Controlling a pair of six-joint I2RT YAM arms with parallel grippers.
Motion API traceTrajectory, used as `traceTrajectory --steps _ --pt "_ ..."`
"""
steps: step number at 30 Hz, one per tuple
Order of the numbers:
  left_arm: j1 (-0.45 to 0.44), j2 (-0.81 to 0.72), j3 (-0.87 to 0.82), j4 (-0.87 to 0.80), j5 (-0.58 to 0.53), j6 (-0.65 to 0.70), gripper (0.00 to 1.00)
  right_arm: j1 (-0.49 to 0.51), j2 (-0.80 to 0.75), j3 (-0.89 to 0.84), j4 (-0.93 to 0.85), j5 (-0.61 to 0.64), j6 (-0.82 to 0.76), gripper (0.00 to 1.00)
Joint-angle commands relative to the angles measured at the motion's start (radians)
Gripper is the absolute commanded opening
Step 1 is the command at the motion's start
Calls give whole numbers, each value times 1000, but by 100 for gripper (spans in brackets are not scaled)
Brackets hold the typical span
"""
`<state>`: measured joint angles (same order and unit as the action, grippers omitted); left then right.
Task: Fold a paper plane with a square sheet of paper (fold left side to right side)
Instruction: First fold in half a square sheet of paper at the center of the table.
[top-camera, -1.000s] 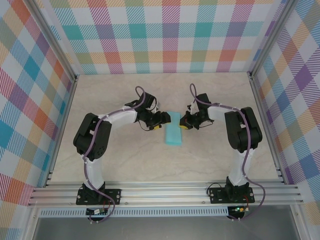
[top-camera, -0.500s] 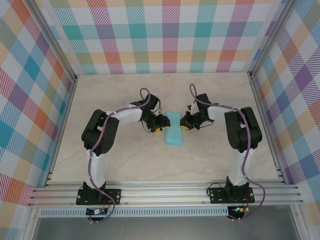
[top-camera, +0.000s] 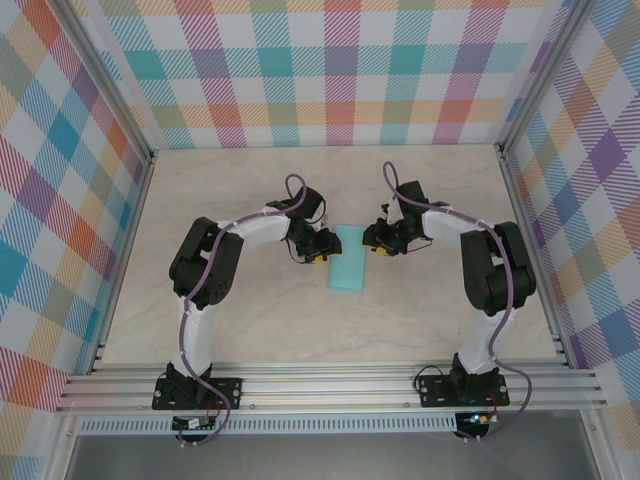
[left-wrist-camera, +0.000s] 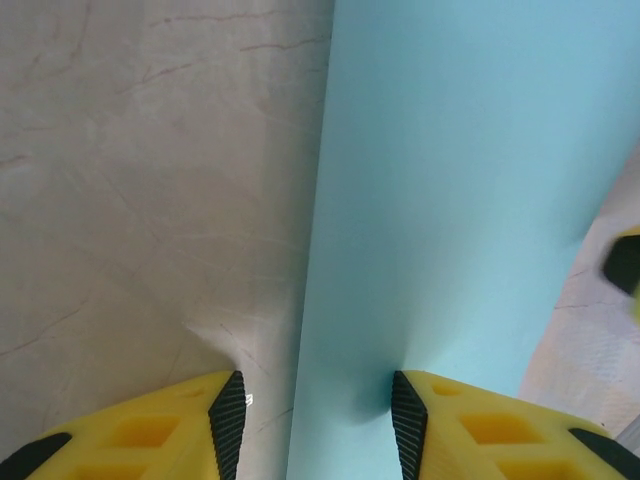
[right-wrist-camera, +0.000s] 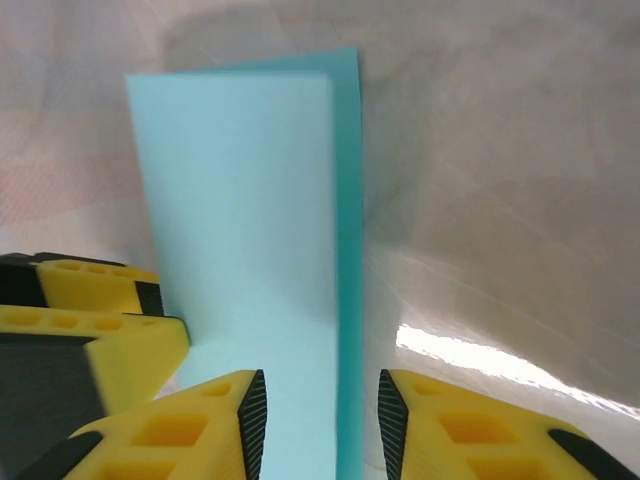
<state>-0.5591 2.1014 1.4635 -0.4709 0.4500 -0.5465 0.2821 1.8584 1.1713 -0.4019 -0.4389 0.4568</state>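
The square sheet of paper (top-camera: 349, 258) lies on the table folded into a narrow turquoise-blue rectangle, between my two grippers. My left gripper (top-camera: 318, 247) is at its left edge and stands open. In the left wrist view the left gripper (left-wrist-camera: 318, 415) straddles the left edge of the paper (left-wrist-camera: 460, 200), one pad on the table and one over the sheet. My right gripper (top-camera: 378, 242) is at the right edge, open. In the right wrist view the right gripper (right-wrist-camera: 322, 425) straddles the right edge of the paper (right-wrist-camera: 245, 200), where the lower layer (right-wrist-camera: 348, 250) shows as a darker strip.
The beige marbled tabletop (top-camera: 250, 320) surrounds the paper, fenced by aluminium rails (top-camera: 330, 385) in front and plaid walls at the sides and back. The left gripper's yellow fingers (right-wrist-camera: 100, 320) show close beside the paper in the right wrist view.
The left arm's elbow swung right and its gripper settled lower against the paper's left edge. The right arm shifted slightly outward. The paper stayed in place.
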Motion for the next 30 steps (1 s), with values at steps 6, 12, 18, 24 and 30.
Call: traceTrajectory --steps 6,12,18,24,30 --pt "-16 27 28 -51 -29 13 45 -19 -72 -50 -45 88 -35 38" --pt "-16 37 36 -66 -48 5 42 -20 -76 -56 -38 79 -31 38" --pt "-16 45 37 -64 -62 -12 38 -20 -81 -65 -34 68 -27 38" --pt "-15 50 43 -62 -60 -25 38 -19 -86 -77 -26 57 -23 38" --pt "-16 48 45 -58 -44 -36 38 -20 -85 -84 -15 45 -17 38"
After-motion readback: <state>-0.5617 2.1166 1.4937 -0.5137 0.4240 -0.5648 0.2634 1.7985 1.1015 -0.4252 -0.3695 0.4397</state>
